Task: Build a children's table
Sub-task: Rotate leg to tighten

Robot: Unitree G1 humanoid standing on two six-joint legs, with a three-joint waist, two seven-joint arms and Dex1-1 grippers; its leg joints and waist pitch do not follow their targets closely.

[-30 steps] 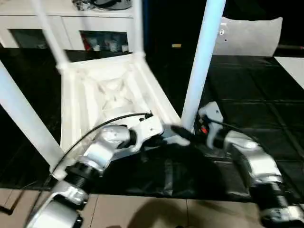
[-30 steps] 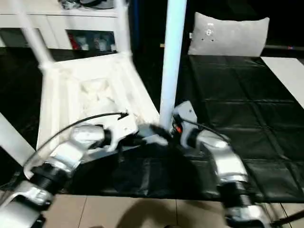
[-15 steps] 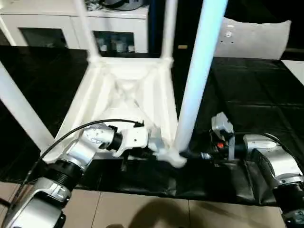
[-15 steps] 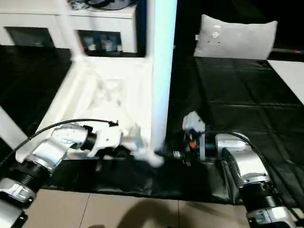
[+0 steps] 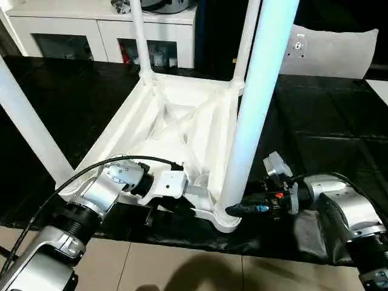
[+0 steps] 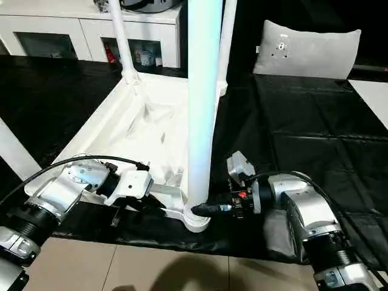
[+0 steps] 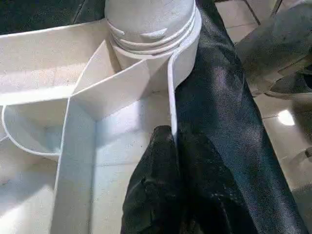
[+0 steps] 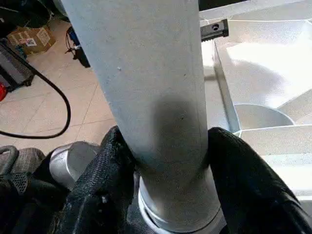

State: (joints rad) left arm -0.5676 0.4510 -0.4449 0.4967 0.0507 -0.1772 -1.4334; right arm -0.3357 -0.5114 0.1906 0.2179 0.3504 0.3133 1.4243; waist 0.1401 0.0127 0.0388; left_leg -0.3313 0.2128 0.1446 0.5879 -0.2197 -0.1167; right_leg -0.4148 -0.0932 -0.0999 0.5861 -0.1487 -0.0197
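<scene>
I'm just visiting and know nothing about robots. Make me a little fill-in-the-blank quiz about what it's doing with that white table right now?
1. The children's table lies upside down, so its legs point ____.
2. The right gripper has its two black fingers closed around the near ____ just above its corner socket.
3. The left gripper pinches the thin ____ of the tabletop beside that same socket.
4. The table rests on a ____ quilted mat.

Missing words: up; leg; rim; black
</scene>
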